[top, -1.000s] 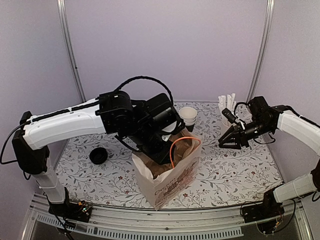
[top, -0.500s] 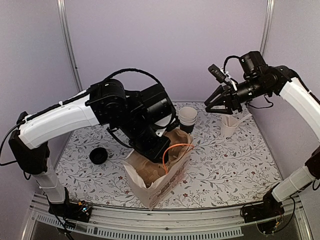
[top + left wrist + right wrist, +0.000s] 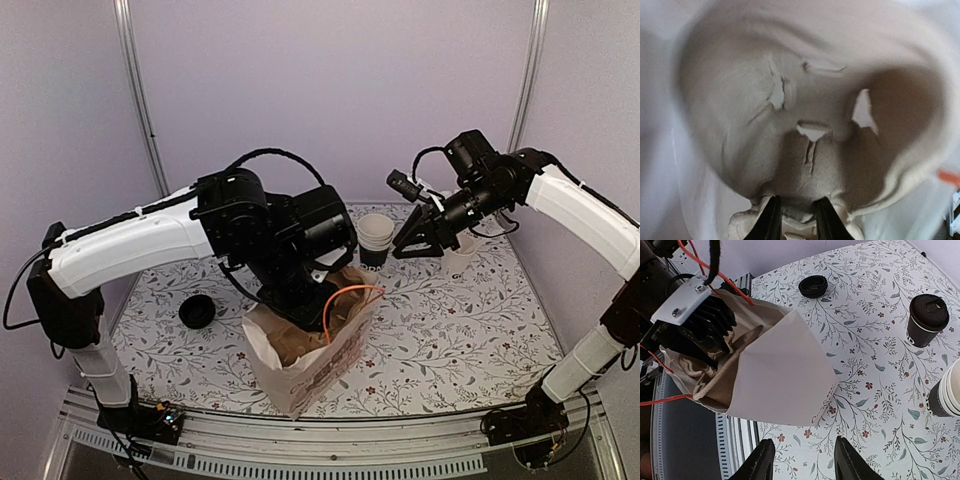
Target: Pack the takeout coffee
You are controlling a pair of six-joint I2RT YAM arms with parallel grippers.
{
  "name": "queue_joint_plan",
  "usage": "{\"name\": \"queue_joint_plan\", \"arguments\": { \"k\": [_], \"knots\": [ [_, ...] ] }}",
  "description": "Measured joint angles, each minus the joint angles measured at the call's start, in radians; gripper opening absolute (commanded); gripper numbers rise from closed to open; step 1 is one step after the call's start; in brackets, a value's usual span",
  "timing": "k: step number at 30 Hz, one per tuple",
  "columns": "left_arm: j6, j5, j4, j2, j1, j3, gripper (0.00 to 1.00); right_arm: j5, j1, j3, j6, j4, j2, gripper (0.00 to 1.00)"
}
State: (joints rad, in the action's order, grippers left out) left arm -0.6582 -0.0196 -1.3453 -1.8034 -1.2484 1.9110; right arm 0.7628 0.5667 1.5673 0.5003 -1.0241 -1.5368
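One takeout coffee [image 3: 926, 320] stood upright and lidded on the counter [image 3: 880, 270], outside the paper bag [image 3: 310, 360] and apart from it. Left fingers [image 3: 771, 222] were clenched on the bag's rim. Right fingers [image 3: 762, 460] were released and empty, aloft near the bag.

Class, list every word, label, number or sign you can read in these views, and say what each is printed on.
No text here can be quoted.
On the paper bag: dark red lettering on its front, too blurred to read.
On the stack of cups: white print on the black band, too small to read.
On the takeout coffee: no print shows from this angle.
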Motion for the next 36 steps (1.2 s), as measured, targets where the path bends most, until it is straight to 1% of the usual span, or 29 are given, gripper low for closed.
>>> {"name": "queue_joint_plan", "arguments": {
  "k": [10, 19, 29, 36],
  "knots": [
    [0.027, -0.044, -0.018, -0.060, 0.016, -0.097, 0.21, 0.017, 0.000, -0.011, 0.000, 0.014, 0.013, 0.44],
    [0.058, -0.082, -0.014, -0.092, 0.021, -0.131, 0.21, 0.018, 0.001, -0.027, -0.003, 0.024, 0.013, 0.44],
    [0.091, -0.066, 0.124, -0.106, 0.026, -0.279, 0.21, 0.004, 0.001, -0.072, -0.003, 0.032, 0.017, 0.44],
    [0.098, -0.060, 0.182, -0.126, 0.027, -0.344, 0.20, -0.003, 0.001, -0.077, -0.003, 0.038, 0.019, 0.45]
  ]
}}
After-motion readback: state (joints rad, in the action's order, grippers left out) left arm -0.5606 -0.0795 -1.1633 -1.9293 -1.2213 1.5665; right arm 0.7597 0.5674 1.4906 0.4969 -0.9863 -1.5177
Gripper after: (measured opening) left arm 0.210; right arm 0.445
